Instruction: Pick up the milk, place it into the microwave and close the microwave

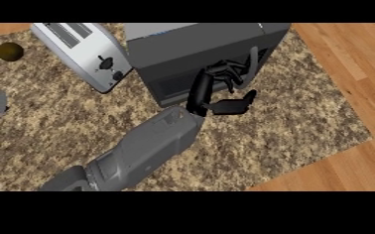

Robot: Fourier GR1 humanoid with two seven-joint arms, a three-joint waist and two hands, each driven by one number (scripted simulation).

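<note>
Left hand (217,87) is laid against the microwave (198,54) door just ahead, fingers loosely spread, nothing gripped; apparently for pushing it closed. Milk not seen.

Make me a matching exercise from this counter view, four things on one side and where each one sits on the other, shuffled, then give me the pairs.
Things
1. dark grey box-shaped microwave
2. silver two-slot toaster
3. small brown round object
4. black robot hand

Places
A. at the far left edge of the view
B. against the microwave's front, by its handle
C. top centre of the speckled stone counter
D. just left of the microwave

Pairs: 1-C, 2-D, 3-A, 4-B
</note>
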